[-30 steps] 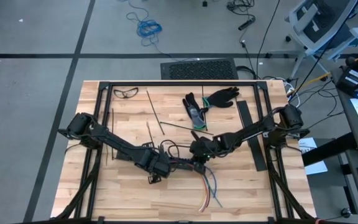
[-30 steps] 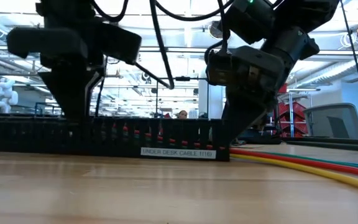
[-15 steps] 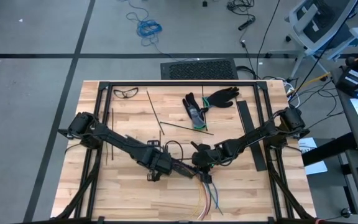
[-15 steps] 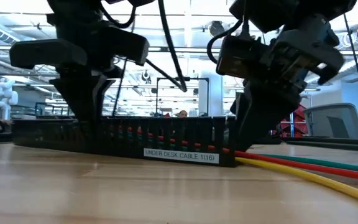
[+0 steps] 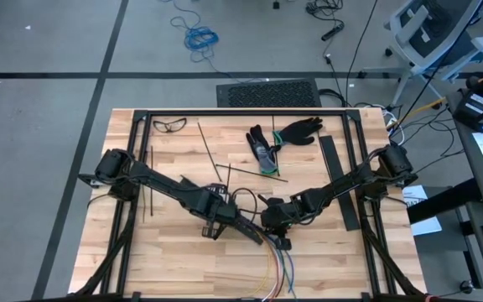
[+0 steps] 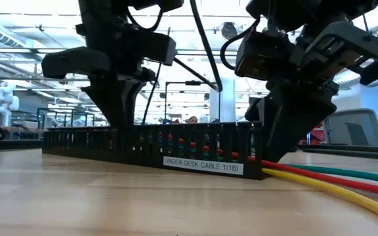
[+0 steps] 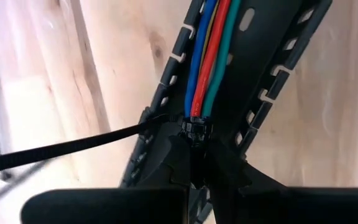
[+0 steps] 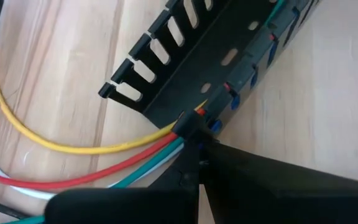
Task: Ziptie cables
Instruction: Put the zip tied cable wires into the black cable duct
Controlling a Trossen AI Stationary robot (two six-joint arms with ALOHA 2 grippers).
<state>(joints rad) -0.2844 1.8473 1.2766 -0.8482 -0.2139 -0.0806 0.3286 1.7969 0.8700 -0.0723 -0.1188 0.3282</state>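
Note:
The cables (image 7: pixel 207 56), blue, red and green, run inside a long black slotted rail (image 6: pixel 156 145) lying on the table's near middle (image 5: pixel 243 226). Their free ends (image 5: pixel 279 270) fan out toward the near edge. A ziptie loop (image 7: pixel 194 127) wraps the bundle, and its tail (image 7: pixel 61 148) trails off sideways. My left gripper (image 5: pixel 218 218) is shut at that loop. My right gripper (image 5: pixel 273 221) is shut at the rail's right end. Spare zipties (image 5: pixel 208 149) lie flat on the far half of the table. My left gripper pinches the cable bundle between its two fingers (image 7: pixel 182 155), right at the ziptie loop (image 7: pixel 194 132), coming from above into the rail. The bundle lies in the rail's channel. My right gripper pinches the rail's side wall at its end (image 8: pixel 188 127), from above. Beyond the fingers (image 8: pixel 229 162) the yellow, red, green and white wires (image 8: pixel 73 165) lie slack on the table.
Black gloves (image 5: pixel 288 132) and clear safety glasses (image 5: pixel 170 125) lie near the far edge. One flat black strip lies along the right side. A black frame (image 5: pixel 225 111) borders the table. Bare wood (image 5: pixel 166 260) shows near the front left.
My right gripper has moved toward the table's near edge, and my left gripper has shifted a little to the right and farther. The rail has swung with them, its right end coming nearer. The cables' free ends have slid toward the near edge.

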